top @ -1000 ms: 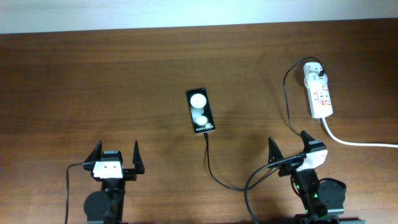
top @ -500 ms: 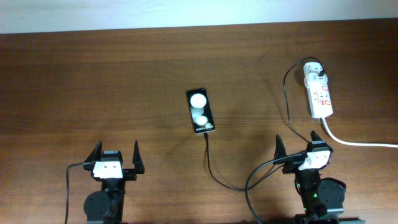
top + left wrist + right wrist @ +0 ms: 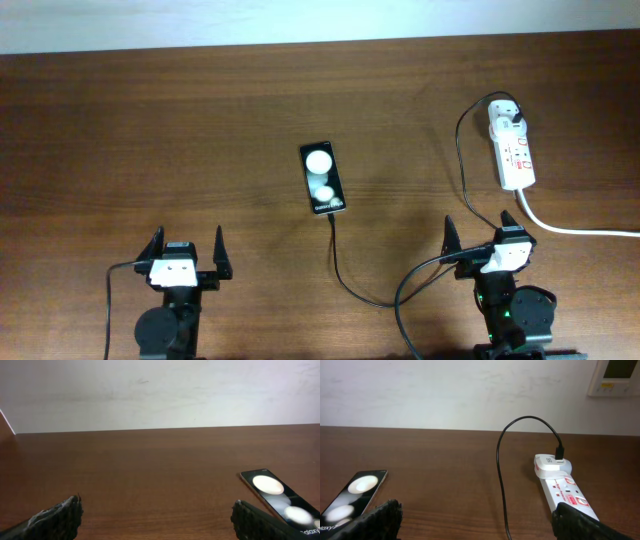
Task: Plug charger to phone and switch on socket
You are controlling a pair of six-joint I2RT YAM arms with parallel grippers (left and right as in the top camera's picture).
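The left gripper (image 3: pixel 187 245) rests released, fingers spread wide with nothing between them, close to the near edge of the table (image 3: pixel 150 120). Bare wood runs ahead of it to the far edge under the wall (image 3: pixel 300 20). The right gripper (image 3: pixel 479 232) is likewise spread and holds nothing, also by the near edge. The phone (image 3: pixel 323 178) lies flat mid-table between the two arms, well apart from both. The charger (image 3: pixel 340 265) meets its near short end with its tip, then curves toward the right arm and up to its white adapter in the far end of the socket (image 3: pixel 515 155), which lies ahead of the right gripper with its thick white cord (image 3: pixel 570 228) leaving rightward. Compared with a second ago, the right gripper has squared up and shifted slightly right; everything else lies as before.
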